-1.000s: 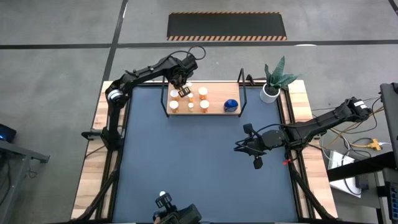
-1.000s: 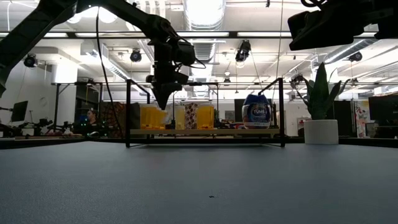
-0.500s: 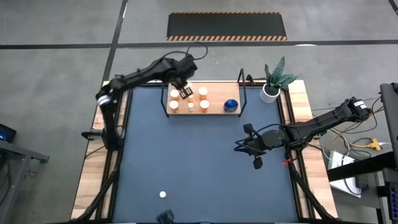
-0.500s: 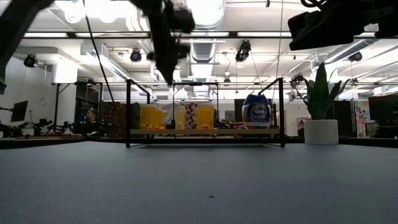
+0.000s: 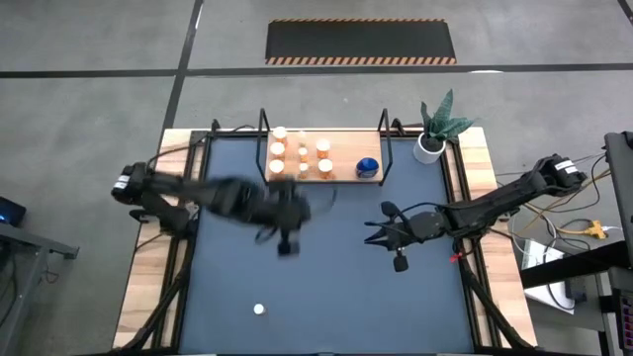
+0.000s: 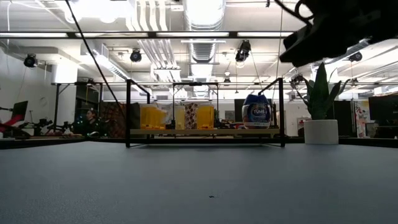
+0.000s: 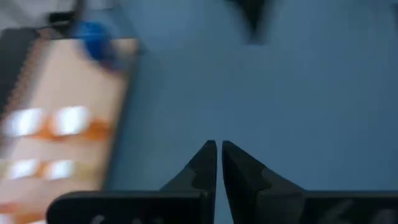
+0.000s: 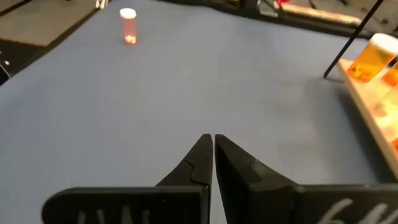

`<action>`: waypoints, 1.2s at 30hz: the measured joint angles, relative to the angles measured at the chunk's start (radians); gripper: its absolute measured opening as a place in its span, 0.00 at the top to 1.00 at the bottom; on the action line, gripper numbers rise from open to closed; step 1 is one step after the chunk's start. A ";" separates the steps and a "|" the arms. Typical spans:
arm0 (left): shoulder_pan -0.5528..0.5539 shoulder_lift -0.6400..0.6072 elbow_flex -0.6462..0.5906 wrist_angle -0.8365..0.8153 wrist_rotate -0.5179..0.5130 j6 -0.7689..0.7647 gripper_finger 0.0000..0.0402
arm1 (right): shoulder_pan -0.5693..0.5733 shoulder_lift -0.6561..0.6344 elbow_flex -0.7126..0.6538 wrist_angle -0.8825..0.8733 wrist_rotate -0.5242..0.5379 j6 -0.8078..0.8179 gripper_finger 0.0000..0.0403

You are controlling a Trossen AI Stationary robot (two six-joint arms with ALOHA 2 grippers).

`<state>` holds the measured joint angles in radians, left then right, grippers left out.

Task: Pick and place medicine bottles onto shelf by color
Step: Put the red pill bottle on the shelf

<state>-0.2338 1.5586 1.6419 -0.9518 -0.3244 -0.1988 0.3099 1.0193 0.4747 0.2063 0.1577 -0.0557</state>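
Left pincer (image 5: pixel 287 240) now off the shelf (image 5: pixel 341 173), swung out over mid-table, closed, empty. One orange bottle (image 5: pixel 258 310) alone near front edge, likely next. Other medicine bottles (image 5: pixel 301 158) on shelf. Right pincer (image 5: pixel 399 259) closed, empty, right of centre.

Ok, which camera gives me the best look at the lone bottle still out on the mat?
The right wrist view: the bottle stands upright, orange with a white cap. The high view shows only its white cap from above. The low and left wrist views miss it.
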 joint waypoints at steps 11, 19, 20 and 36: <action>-0.372 -0.015 -0.203 0.096 0.000 -0.642 0.98 | 0.000 0.168 0.081 0.027 -0.001 -0.024 0.98; -0.491 -0.017 -0.335 0.079 0.150 -1.063 0.85 | 0.000 0.201 0.095 0.064 -0.009 -0.063 0.98; -0.505 -0.017 -0.350 0.079 0.158 -1.096 0.81 | 0.000 0.201 0.095 0.065 -0.013 -0.057 0.98; -0.653 -0.010 -0.587 0.243 0.107 -1.078 0.42 | 0.014 0.201 0.095 0.067 -0.056 -0.060 0.98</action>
<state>-0.8864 1.5489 1.0553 -0.7090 -0.2175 -1.2766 0.3237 1.2205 0.5694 0.2737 0.1019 -0.1156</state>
